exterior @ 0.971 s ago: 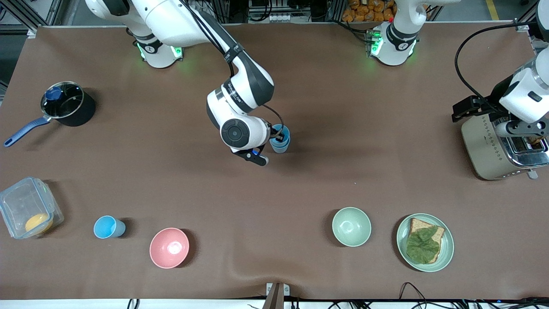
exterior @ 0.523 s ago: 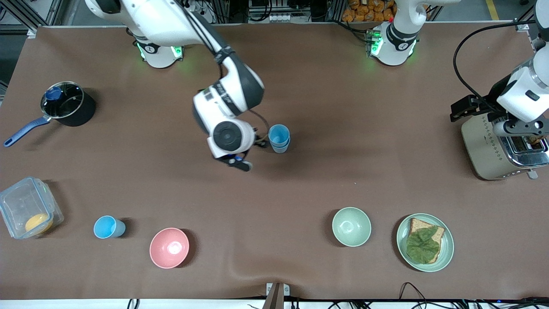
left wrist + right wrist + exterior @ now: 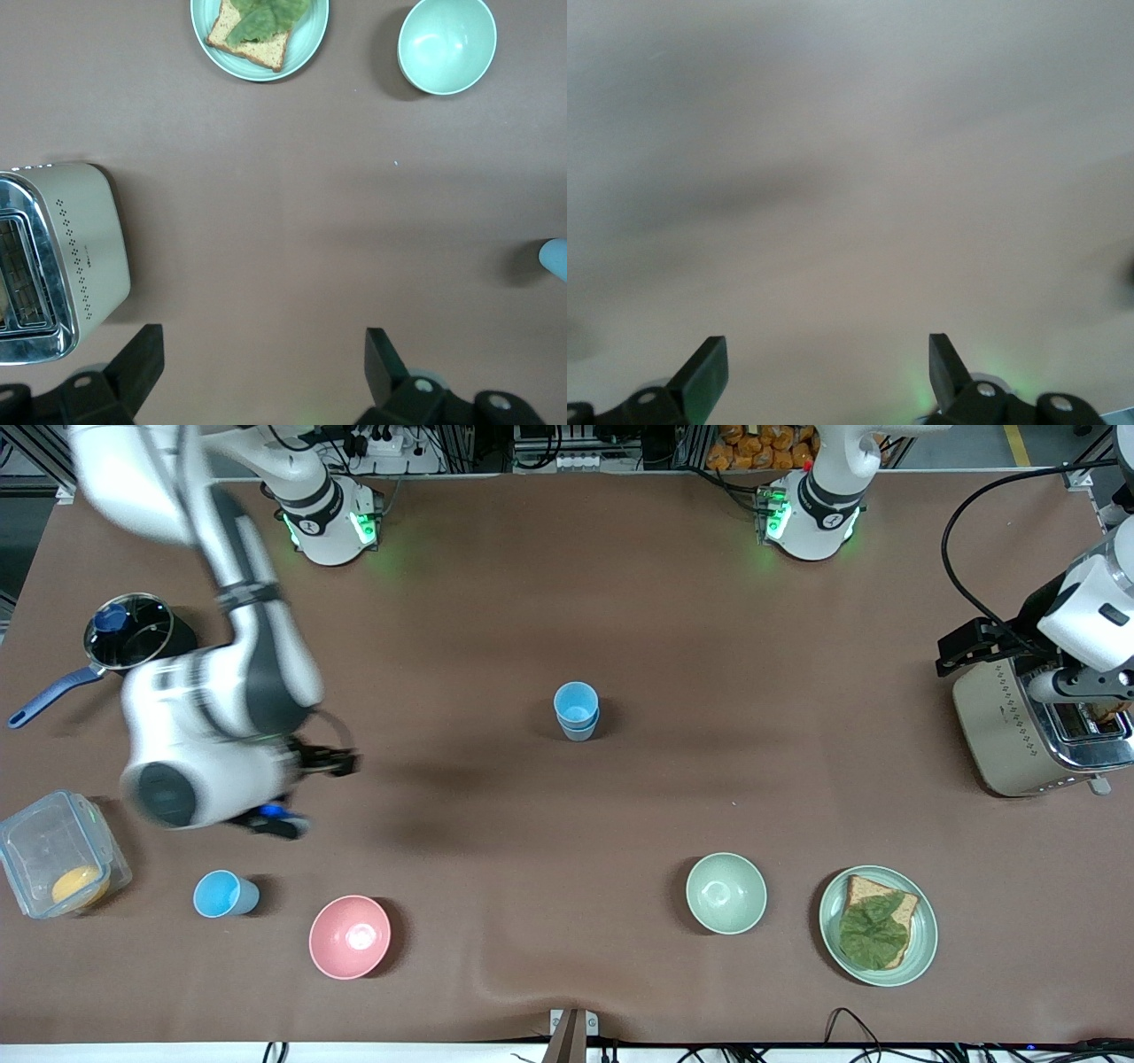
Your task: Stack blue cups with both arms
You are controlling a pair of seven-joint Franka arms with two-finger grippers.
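Empty right hand (image 3: 341, 762) well apart from stacked blue cups (image 3: 577, 710).

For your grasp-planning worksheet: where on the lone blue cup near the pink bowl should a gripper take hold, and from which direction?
The lone blue cup appears to stand upright, mouth open upward. Probably best to come straight down with the open right gripper and pinch the rim, one finger inside. The pink bowl and plastic container stand apart.

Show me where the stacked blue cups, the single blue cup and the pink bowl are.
stacked blue cups (image 3: 576, 708), front view, on the top cup's rim and inside.
single blue cup (image 3: 221, 894), front view, on its open mouth.
pink bowl (image 3: 349, 937), front view, on its inner wall.
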